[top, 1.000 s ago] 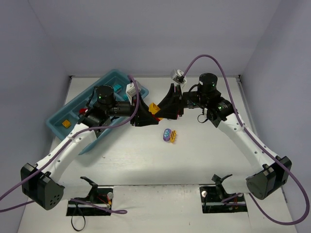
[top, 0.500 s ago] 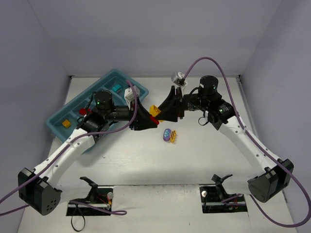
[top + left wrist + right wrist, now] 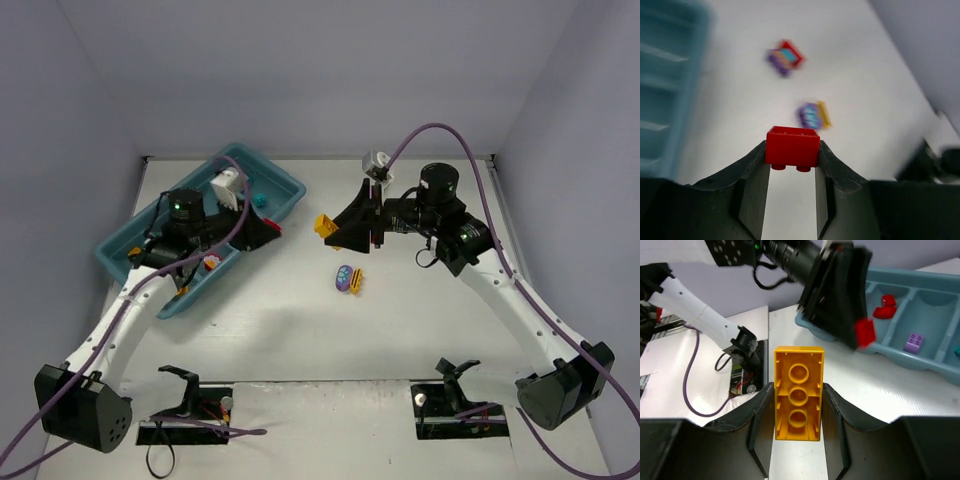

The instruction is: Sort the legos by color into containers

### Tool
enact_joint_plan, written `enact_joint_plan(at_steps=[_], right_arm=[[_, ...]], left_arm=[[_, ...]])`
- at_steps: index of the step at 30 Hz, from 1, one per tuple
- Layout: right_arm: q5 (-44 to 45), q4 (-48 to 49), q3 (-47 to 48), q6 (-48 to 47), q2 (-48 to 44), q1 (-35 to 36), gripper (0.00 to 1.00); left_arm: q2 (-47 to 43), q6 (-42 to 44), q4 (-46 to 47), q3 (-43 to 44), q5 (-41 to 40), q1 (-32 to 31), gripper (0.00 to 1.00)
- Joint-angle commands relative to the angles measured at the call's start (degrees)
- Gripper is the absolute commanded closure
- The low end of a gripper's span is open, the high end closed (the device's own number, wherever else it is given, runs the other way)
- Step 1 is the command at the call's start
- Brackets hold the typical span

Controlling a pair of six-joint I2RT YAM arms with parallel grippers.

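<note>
Left wrist view: left gripper (image 3: 792,152) pinches a red brick (image 3: 792,144) beside the teal tray (image 3: 665,90) while right gripper (image 3: 798,392) clamps an orange-yellow brick (image 3: 799,375), each apparently bound for its colour's compartment.

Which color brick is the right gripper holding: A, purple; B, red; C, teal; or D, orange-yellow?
D: in the right wrist view the right gripper is clamped on an orange-yellow brick, with its hollow underside facing the camera.
</note>
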Motion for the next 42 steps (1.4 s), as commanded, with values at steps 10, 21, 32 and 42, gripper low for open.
enact_joint_plan(at_steps=[10,21,32,42], right_arm=[[8.7,1.5,-6.3,-1.8,-5.4,-0.5,1.00],[9.5,-0.2,-8.4,-4.3,-4.2,-0.4,1.00],[12.4,-1.1,-6.5,-9.7,0.2,2.5,1.00],[17.7,-3.0,-3.0,-15.3,4.4,8.7,1.00]], left_arm=[[11.0,-3.4,-17.8,8.2,-47.9,14.3,0.90],[23.6,-3.1,-19.5,16.2,-45.9,20.7,0.40],[8.8,-12.3,-23.7,16.9,-27.7,14.0,0.35],[-0.3,-26.7,-20.3,15.5,-21.1,-6.7,0.31]])
